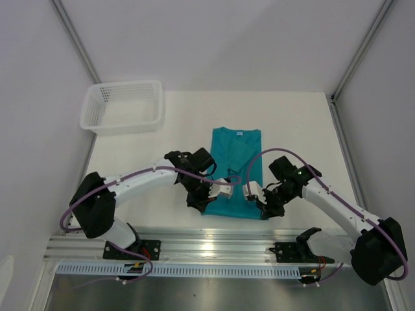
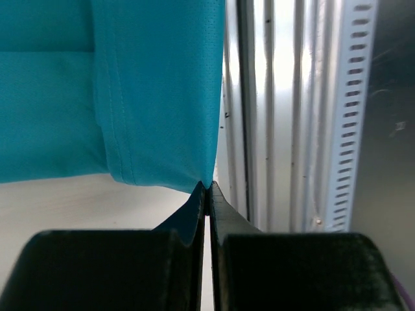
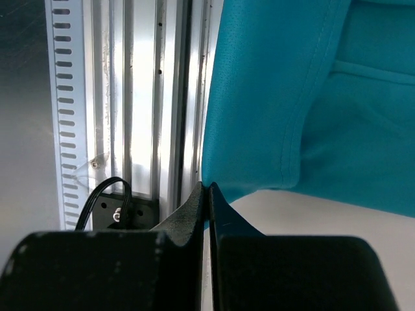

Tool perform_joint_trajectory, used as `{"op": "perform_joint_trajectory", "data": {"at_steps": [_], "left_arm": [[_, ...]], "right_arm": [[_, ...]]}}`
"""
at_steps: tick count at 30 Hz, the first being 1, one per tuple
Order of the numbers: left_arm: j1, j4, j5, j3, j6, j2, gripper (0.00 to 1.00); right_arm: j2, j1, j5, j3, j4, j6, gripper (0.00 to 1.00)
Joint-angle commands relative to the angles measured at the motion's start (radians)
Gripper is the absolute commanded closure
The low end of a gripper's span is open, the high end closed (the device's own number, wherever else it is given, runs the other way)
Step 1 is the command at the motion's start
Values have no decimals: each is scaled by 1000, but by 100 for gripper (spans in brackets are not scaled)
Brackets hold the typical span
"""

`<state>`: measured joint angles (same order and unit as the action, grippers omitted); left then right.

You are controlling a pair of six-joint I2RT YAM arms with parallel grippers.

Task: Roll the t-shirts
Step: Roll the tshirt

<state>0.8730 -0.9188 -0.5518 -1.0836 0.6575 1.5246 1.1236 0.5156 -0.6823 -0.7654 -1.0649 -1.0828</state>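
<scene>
**A:** Where was the t-shirt (image 1: 237,146)?

**B:** Centre of the top view, on the white table (image 1: 298,129). It was folded into a compact rectangle. The collar and white label pointed to the top of the frame and the hem to the bottom, near the metal rail (image 1: 214,246).

**A:** And the grippers?

**B:** Both were clamped on that hem. In its wrist view the left gripper (image 2: 206,189) had its jaws pressed together at lower centre, with a corner of teal cloth nipped at the tips. The right gripper (image 3: 207,188) showed the same in its own view.

**A:** Why both at that end?

**B:** My guess is that a roll starts from the hem. A pinch at each corner would keep the edge straight, so it could turn evenly toward the collar.

**A:** The basket (image 1: 123,107)?

**B:** Upper left, well apart from the shirt and not involved at that point.
</scene>
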Motion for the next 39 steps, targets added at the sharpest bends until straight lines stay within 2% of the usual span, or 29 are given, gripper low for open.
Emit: {"op": "perform_joint_trajectory", "data": {"at_steps": [1,5,9,17,21,30,34,36,37,39], "left_arm": [[-66,-100,-158,-100,34,26,99],[-120,-126,-154,-193,56,115,100],[-147,-127,-146,-205,74,178,99],[-230,-111,-109,-248,57,273,99],[-243,-91,-65,-291,45,308,99],[-252,-34,9,-309,-18,362,99],[-252,-32,33,-325,-39,397,99],[-253,-29,38,-335,-50,411,99],[-253,-25,36,-335,-53,413,99],[-253,-19,30,-349,-62,414,99]], "right_arm": [[27,-12,-14,-40,-44,9,100],[87,-40,-28,-77,63,33,100],[171,-74,-17,-107,137,52,100],[237,-126,20,-130,218,69,100],[269,-131,16,-127,258,89,100],[312,-137,128,-98,396,158,100],[323,-137,179,-92,466,216,74],[323,-138,252,-95,505,248,65],[318,-147,269,-98,507,256,62],[289,-160,277,-107,502,261,61]]}}
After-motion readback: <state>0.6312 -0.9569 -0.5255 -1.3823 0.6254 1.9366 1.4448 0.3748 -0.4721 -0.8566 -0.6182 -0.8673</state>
